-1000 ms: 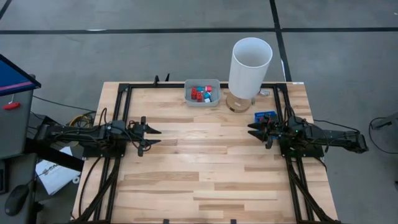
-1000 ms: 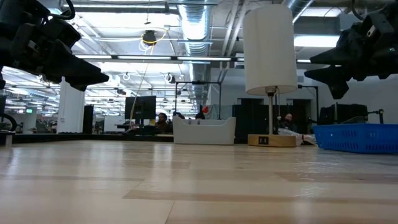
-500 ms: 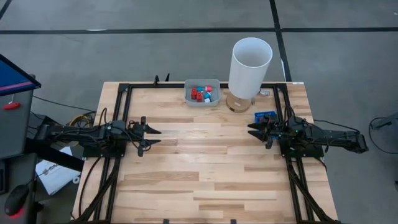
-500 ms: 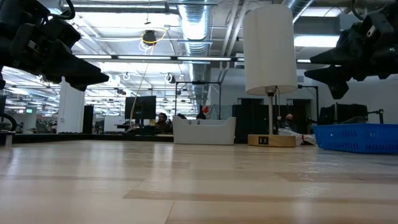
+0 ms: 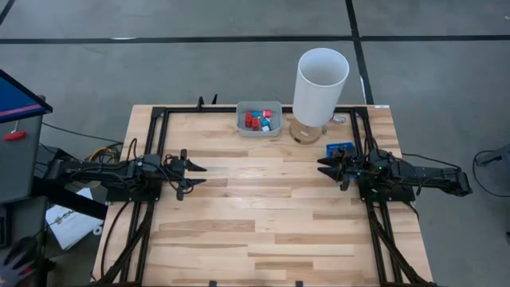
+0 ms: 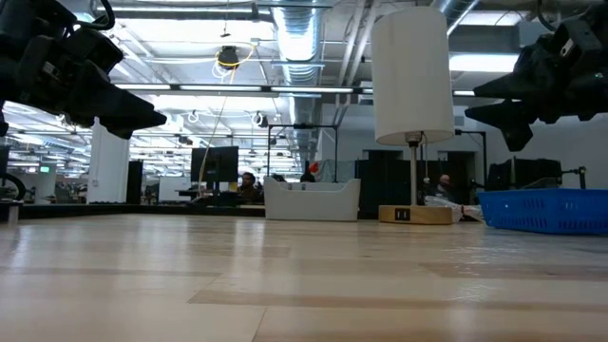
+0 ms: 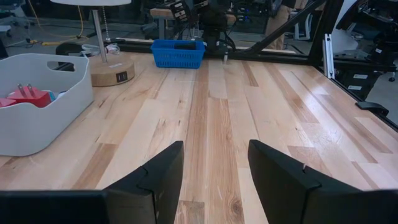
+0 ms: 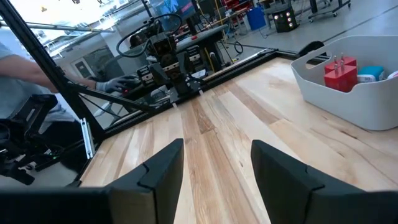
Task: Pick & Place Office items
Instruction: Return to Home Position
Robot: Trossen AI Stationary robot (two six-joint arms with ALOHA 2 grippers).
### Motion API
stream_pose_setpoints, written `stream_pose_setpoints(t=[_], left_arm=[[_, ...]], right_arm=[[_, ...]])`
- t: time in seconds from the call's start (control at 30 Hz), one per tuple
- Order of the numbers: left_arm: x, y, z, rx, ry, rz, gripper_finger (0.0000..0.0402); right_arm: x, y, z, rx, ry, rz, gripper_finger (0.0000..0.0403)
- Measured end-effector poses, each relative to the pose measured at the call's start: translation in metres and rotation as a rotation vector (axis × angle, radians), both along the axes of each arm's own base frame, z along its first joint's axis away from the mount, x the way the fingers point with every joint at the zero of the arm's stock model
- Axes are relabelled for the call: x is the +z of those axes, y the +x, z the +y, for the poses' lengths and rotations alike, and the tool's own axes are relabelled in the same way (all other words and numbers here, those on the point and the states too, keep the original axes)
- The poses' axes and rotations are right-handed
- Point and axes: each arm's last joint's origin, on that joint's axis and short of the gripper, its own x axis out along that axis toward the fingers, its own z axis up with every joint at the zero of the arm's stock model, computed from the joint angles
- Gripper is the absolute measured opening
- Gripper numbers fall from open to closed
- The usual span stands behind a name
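Hovering above the table, one arm at each side.
The left gripper and the right gripper are spread and hold nothing. Red and blue office items lie in the grey tray beside the lamp. The contents of the blue basket seem hidden.

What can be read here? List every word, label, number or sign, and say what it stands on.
No text is legible in any view.
Sheet of paper on the floor: dark print, too small to read.
Wooden lamp base: small dark mark on its front, too small to read.
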Motion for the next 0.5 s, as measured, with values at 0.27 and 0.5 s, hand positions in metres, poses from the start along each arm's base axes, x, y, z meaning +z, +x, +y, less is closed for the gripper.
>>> stream_pose_setpoints(t=[0.27, 0.5], left_arm=[[-0.0001, 0.0, 0.0, 0.0, 0.0, 0.0, 0.0176], [-0.0001, 0.0, 0.0, 0.0, 0.0, 0.0, 0.0176]], right_arm=[[0.0, 0.0, 0.0, 0.0, 0.0, 0.0, 0.0182], [0.0, 0.0, 0.0, 0.0, 0.0, 0.0, 0.0182]])
